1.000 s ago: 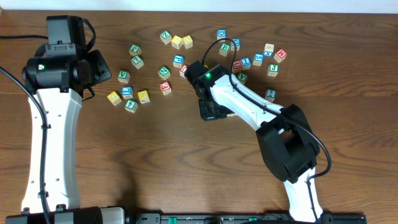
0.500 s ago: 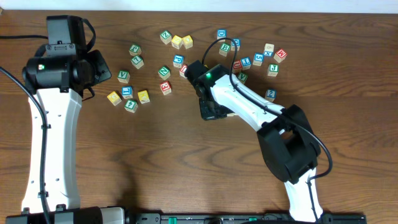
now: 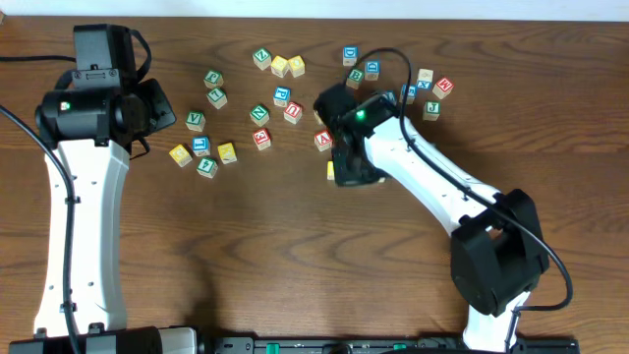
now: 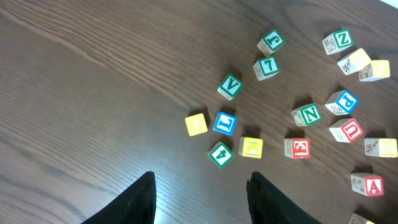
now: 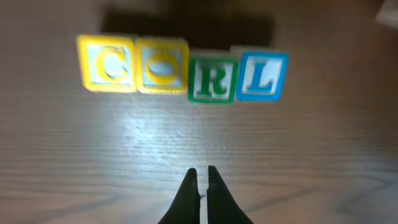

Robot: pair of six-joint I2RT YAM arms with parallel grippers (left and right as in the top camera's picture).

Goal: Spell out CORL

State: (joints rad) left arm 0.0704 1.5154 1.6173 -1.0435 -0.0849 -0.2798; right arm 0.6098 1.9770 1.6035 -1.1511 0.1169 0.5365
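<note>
In the right wrist view four cubes stand side by side in a row on the dark wooden table: a yellow C point(image 5: 106, 64), a yellow O point(image 5: 163, 65), a green R point(image 5: 212, 79) and a blue L point(image 5: 261, 76). My right gripper point(image 5: 203, 171) is shut with nothing in it. It hangs a little in front of the row, below the R, and touches no cube. In the overhead view the right arm point(image 3: 413, 167) covers most of the row. My left gripper point(image 4: 201, 180) is open and empty, high over the table's left side.
Loose letter cubes lie scattered: a red A point(image 3: 323, 140) beside the right wrist, a green V point(image 4: 229, 86), a yellow one point(image 4: 196, 124), a blue one point(image 4: 224, 123), a green N point(image 4: 307, 114). More sit at the back right point(image 3: 432, 93).
The right arm has swung right and back, away from the row, uncovering the red A cube. Its jaws have closed the last bit. The left arm has not moved.
</note>
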